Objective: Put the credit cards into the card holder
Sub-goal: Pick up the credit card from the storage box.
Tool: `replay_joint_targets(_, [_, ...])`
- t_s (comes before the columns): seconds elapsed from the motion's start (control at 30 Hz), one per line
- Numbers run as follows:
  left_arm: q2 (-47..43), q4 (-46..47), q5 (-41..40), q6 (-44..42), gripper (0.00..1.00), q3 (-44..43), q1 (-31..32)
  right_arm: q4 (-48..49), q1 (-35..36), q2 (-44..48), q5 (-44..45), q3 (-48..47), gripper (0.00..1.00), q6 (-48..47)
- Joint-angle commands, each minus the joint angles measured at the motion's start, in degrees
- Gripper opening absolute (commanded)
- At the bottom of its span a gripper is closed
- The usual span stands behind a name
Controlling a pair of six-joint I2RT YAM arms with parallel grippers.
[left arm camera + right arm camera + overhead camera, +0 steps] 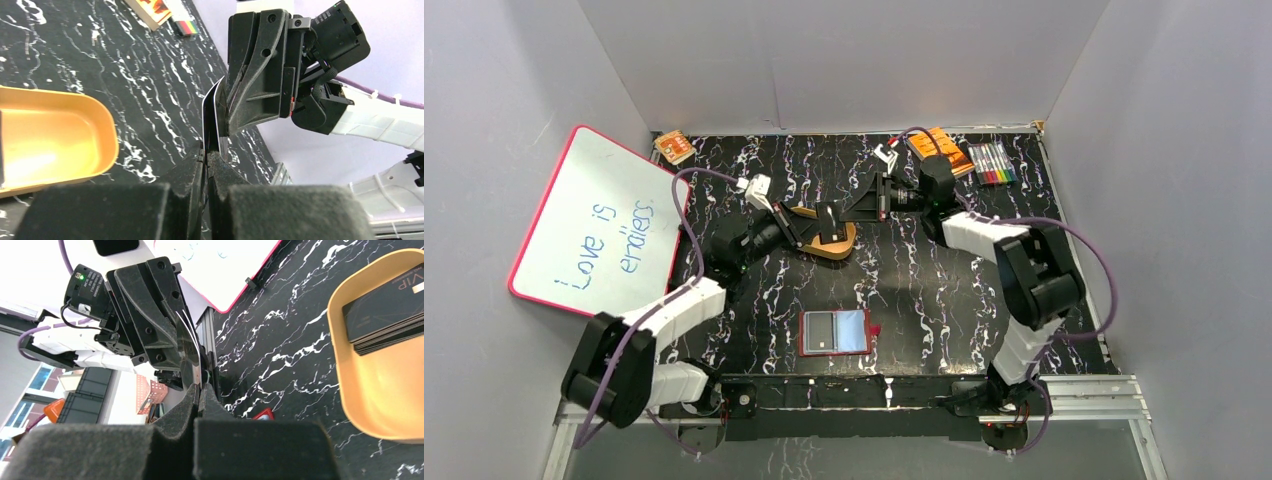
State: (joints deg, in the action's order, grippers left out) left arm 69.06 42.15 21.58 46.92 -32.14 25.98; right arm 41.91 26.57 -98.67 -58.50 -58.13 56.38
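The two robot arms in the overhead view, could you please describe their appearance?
Both the left arm and right arm have white link shells with black joint housings, trailed by looping purple cables. The left gripper and right gripper are matte black with wedge-shaped fingers.

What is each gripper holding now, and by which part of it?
Both hold the same black credit card, seen edge-on. The left gripper pinches one end and the right gripper pinches the opposite end. Whether a second card lies against it cannot be told.
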Motion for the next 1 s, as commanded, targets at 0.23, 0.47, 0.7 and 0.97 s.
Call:
replay_joint_targets(0.23, [16.86, 14.63, 4.06, -2.53, 0.00, -2.52, -10.97, 11.69, -1.18, -16.46, -12.00, -10.95, 0.00, 1.65])
replay_joint_targets(0.47, [24.10, 14.19, 6.25, -4.88, 0.00, -6.43, -14.05, 11.57, -2.92, -23.68, -12.33, -14.00, 0.00, 0.54])
replay_joint_targets(0.7, [29.99, 13.26, 9.03, -6.53, 0.00, -9.01, -15.95, 9.52, -3.27, -27.71, -11.25, -15.44, 0.00, -1.18])
replay_joint_targets(0.97, [25.72, 6.22, 4.39, -10.03, 0.00, -9.98, -16.05, 5.33, -3.71, -27.31, -6.67, -16.45, 0.00, -3.54])
